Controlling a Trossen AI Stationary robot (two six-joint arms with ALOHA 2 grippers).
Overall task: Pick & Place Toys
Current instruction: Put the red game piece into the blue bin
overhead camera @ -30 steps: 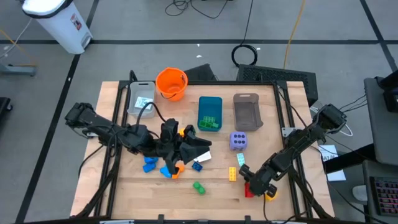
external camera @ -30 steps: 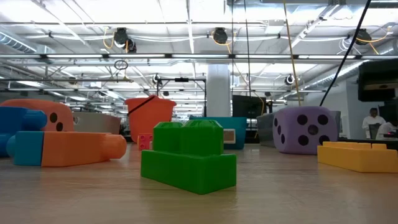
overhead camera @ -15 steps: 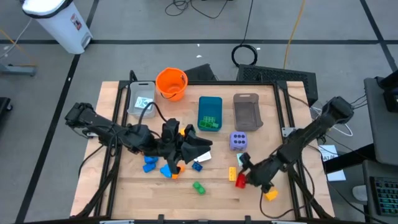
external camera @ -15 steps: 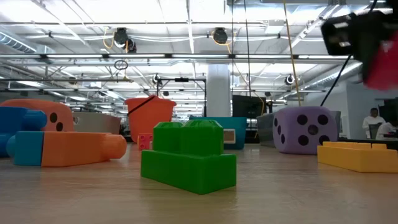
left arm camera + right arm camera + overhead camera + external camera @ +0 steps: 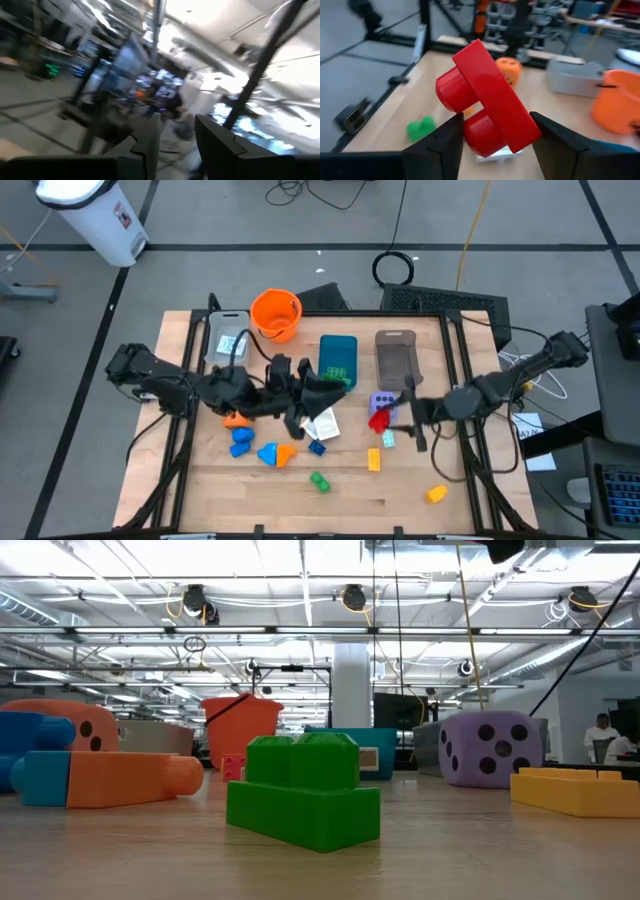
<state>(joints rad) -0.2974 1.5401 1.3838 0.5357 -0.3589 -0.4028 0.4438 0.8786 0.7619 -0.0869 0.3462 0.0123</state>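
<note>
My right gripper is shut on a red brick, held above the table just near of the purple die; the brick fills the right wrist view. My left gripper hovers above a white card at mid-table. Its fingers stand apart with nothing between them. On the table lie a green brick, a yellow brick, blue bricks and a blue-and-orange brick. The orange die sits on the left. My right gripper pinches the red brick between its two fingers. One finger is beside the studs and the other is at the slab's lower corner. The fingers come level from the table's right side. The brick is tilted and lifted clear of the table.
An orange bucket, a grey tray, a teal tray with a green brick in it and a brown tray stand along the far side. A yellow-orange brick lies near the front right.
My right gripper has lifted the red brick off the table's near right part. It has carried the brick up, toward the far edge and to the left, to beside the purple die. My left gripper has moved toward the far edge, away from the bricks beneath it.
</note>
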